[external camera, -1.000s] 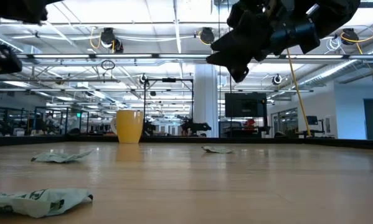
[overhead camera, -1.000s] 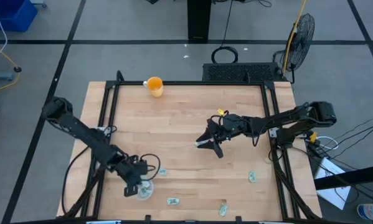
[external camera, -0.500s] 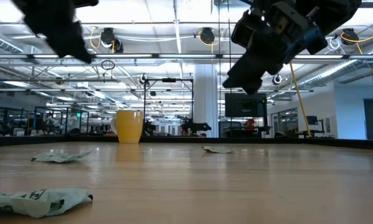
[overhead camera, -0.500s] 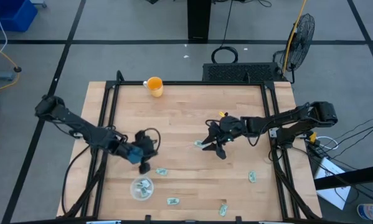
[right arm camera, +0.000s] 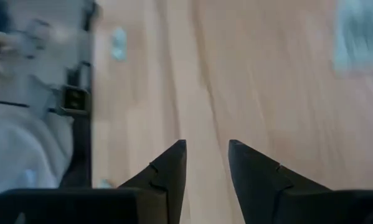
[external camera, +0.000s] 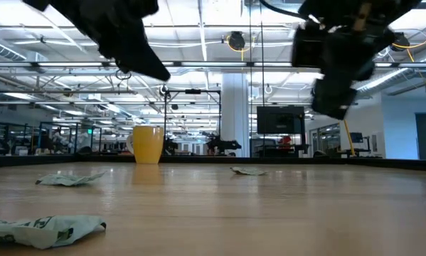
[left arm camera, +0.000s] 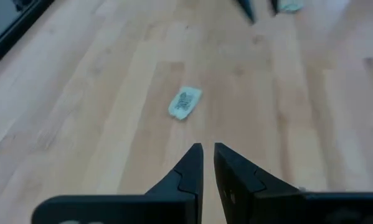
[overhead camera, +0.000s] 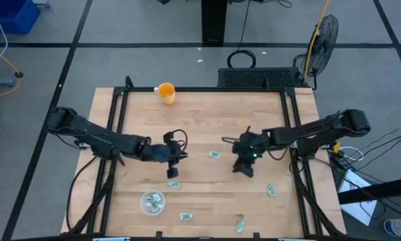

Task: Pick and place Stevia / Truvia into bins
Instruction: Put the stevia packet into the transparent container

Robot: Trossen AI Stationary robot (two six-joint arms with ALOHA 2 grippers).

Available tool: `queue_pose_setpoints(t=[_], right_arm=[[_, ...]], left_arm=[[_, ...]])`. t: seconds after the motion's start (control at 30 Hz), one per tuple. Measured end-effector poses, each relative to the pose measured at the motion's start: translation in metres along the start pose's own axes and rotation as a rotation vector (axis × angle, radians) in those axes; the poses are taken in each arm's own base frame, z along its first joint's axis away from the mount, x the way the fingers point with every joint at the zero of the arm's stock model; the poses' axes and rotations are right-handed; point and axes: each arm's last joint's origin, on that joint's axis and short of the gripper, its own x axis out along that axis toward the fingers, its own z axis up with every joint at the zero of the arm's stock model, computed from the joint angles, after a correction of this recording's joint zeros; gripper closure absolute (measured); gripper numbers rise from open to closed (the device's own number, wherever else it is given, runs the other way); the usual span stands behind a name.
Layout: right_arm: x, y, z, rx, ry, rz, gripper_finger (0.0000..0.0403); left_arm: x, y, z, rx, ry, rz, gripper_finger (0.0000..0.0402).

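Over the middle of the table, left gripper (overhead camera: 173, 171) is hanging w/ its fingers (left arm camera: 192, 163) nearly together, just a thin slit between them, nothing in there. Straight ahead of it in the left wrist view lies a green-and-white sachet (left arm camera: 185, 102), flat on the wood, apart from the tips; prob the one just beside the gripper in the high view, but can't say for sure. Right gripper (overhead camera: 246, 167) is off to the right of center, jaws a fair bit apart, also empty, w/ a sachet (overhead camera: 215, 154) near it. Clear plastic cup (overhead camera: 152, 202) sits near the front edge, left of center, already w/ a few sachets inside; more loose ones lie along the front and toward the right. Orange mug (overhead camera: 166, 92) at the back isn't part of this. IMO the step is going for the next sachet, and the left needs to open up first, no way it straddles the packet like that. Come down square, fingers either side of the short width, tips right on the wood, since flat paper slips out easily. Keep both arms apart, they're kinda close mid-table.
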Motion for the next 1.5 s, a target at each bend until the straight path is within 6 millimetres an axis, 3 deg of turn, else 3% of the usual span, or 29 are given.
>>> queue_pose_setpoints(t=[0.33, 0.6, 1.0, 1.5], right_arm=[[-0.026, 0.035, -0.068, 0.269, 0.205, -0.273, 0.0299], [-0.016, 0.054, -0.108, 0.303, 0.353, -0.39, 0.0299], [0.01, 0.053, -0.132, 0.161, 0.45, -0.524, 0.0299], [0.022, 0.046, -0.138, 0.138, 0.455, -0.638, 0.03]], left_arm=[[0.034, 0.011, -0.01, -0.017, 0.057, 0.058, 0.0355], [0.048, 0.01, -0.011, 0.005, 0.026, 0.058, 0.0355], [0.047, 0.01, -0.009, -0.011, 0.001, 0.054, 0.0355], [0.047, 0.01, -0.009, -0.014, -0.002, 0.054, 0.0355]])
